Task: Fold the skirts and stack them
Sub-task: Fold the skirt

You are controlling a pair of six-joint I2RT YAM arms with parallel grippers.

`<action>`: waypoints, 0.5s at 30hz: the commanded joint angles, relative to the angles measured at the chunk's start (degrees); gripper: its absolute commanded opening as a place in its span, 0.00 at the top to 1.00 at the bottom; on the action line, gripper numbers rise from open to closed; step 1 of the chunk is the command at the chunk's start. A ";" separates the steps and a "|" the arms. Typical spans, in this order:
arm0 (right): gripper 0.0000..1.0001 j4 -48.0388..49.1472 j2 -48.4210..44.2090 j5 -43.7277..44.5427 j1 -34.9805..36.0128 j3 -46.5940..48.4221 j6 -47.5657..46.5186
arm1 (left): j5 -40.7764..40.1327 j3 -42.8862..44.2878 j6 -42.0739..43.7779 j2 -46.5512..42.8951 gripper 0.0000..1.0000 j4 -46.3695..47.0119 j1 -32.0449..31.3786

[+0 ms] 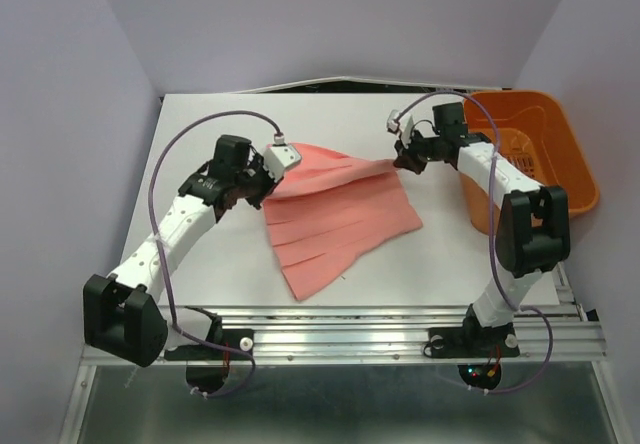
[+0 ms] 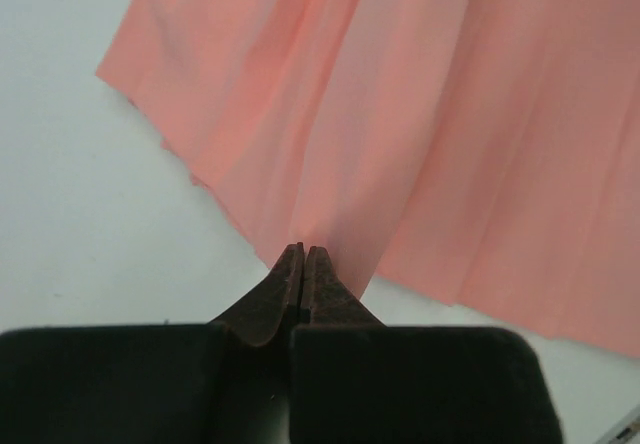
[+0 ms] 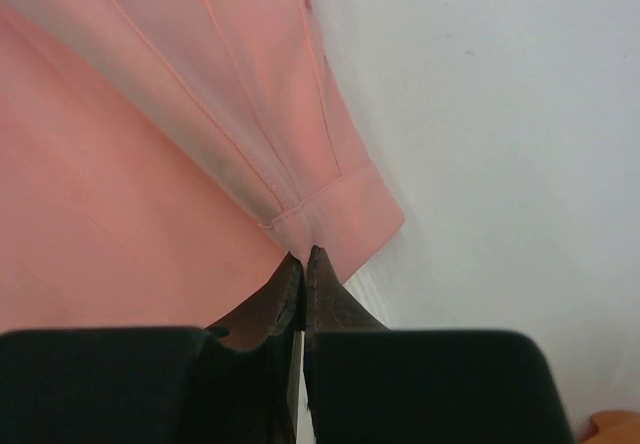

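One salmon-pink pleated skirt (image 1: 335,219) lies spread on the white table, its far edge lifted between my two grippers. My left gripper (image 1: 264,192) is shut on the skirt's left edge; the left wrist view shows the fingertips (image 2: 303,252) closed on the fabric's (image 2: 420,134) rim. My right gripper (image 1: 400,161) is shut on the skirt's right corner. In the right wrist view the closed tips (image 3: 303,256) pinch the stitched waistband corner (image 3: 345,219). No other skirt is in view.
An orange plastic basket (image 1: 575,169) stands at the table's right edge, beside and behind the right arm. White table (image 1: 200,254) surface shows to the left of the skirt and behind it. A metal rail (image 1: 400,334) runs along the near edge.
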 commanded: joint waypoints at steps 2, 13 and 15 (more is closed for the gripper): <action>0.99 1.77 -7.60 0.61 -1.30 -11.24 -10.82 | -0.71 -7.81 -0.23 -5.17 1.00 -1.14 -5.68; 0.99 8.19 -9.64 3.77 -1.30 -25.51 -12.24 | -6.51 -18.12 1.45 1.31 1.00 2.46 -10.70; 0.99 8.27 -8.59 4.56 -1.30 -25.42 -11.97 | -6.60 -16.45 1.18 6.14 1.00 3.43 -10.70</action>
